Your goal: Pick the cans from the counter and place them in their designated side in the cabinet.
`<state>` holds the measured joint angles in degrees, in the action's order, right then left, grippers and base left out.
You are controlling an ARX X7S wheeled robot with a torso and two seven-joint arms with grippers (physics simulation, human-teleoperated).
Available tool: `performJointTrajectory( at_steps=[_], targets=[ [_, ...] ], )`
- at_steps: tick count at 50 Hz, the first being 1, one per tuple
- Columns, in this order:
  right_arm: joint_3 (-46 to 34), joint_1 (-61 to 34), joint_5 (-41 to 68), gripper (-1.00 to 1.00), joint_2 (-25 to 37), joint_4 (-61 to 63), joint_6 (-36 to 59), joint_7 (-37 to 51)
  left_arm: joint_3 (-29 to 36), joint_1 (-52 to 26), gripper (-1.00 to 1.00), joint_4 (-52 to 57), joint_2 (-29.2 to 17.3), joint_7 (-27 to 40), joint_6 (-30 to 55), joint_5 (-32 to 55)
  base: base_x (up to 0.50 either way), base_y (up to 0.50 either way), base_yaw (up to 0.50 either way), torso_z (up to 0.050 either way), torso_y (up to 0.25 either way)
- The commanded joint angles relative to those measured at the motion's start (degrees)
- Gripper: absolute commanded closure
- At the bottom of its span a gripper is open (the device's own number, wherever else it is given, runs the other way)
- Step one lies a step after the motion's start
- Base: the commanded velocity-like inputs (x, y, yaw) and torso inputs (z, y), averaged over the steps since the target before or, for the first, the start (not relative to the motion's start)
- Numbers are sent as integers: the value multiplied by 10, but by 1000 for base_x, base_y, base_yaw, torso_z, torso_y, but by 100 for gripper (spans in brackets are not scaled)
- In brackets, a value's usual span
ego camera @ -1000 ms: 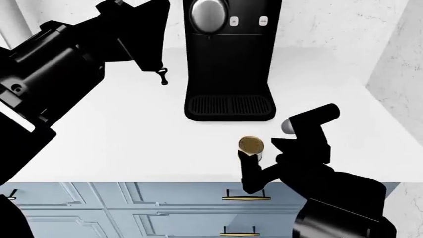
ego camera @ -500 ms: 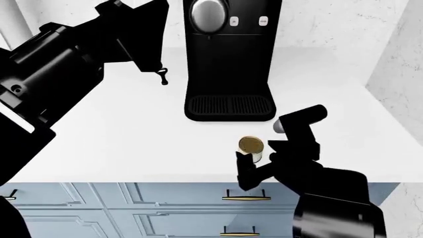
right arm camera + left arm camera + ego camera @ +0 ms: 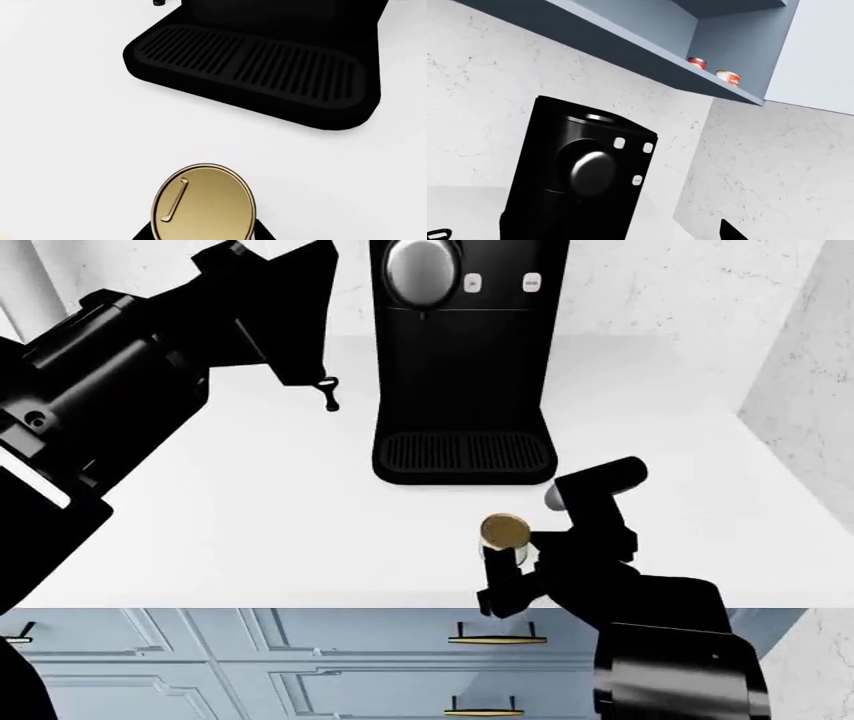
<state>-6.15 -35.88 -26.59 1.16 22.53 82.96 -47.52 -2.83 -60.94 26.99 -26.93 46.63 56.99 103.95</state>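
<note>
a gold-lidded can [image 3: 505,531] stands upright on the white counter [image 3: 267,530], close to the near edge and just in front of the black coffee machine [image 3: 462,360], in front of the right half of its drip tray [image 3: 463,453]. the right claw [image 3: 514,565] is at the can, with one dark finger [image 3: 497,585] running down its near-left side; the arm behind it bends back toward the lower right. in the right wrist view the gold lid [image 3: 204,204], with its pull tab, sits between two dark finger tips [image 3: 143,235] at the picture's edge, one on each side of the can, so the claw is narrow around it, but i cannot tell whether the tips press on it or only flank it.

the left arm [image 3: 120,390] reaches across the far left of the counter, raised well above it. its claw is not clearly seen in any view, so i cannot tell whether it is wide or narrow. a small black bottle opener [image 3: 327,393] lies on the counter just left of the coffee machine.

the left wrist view looks up at the marbled wall [image 3: 474,100] and an open blue-grey cabinet [image 3: 627,47] above the coffee machine. two red-labelled cans [image 3: 728,78] stand side by side on its shelf near the right wall of the cabinet.

below the counter, pale blue drawers [image 3: 307,665] with gold handles [image 3: 497,639] show.
</note>
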Motion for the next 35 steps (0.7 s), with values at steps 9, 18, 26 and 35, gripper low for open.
performJointTrajectory(
  at_steps=[9, 18, 26, 35],
  targets=[
    [-13, -19, 32, 100, 9, 26, 31, 16, 4, 0, -100, -4, -2, -8, -5, -8, 0, 0, 0, 0, 0],
    [-57, -85, -234, 100, -11, 58, 70, -213, 9, 3, -100, -6, 1, -16, -6, -18, 0, 0, 0, 0, 0],
    [-73, -171, -450, 100, -12, 29, 70, -424, 14, 5, -100, -7, 3, -17, -8, -17, 0, 0, 0, 0, 0],
    [-74, -308, -405, 100, -12, -40, 70, -425, 21, 9, -100, -13, 7, -24, -9, -28, 0, 0, 0, 0, 0]
  ],
)
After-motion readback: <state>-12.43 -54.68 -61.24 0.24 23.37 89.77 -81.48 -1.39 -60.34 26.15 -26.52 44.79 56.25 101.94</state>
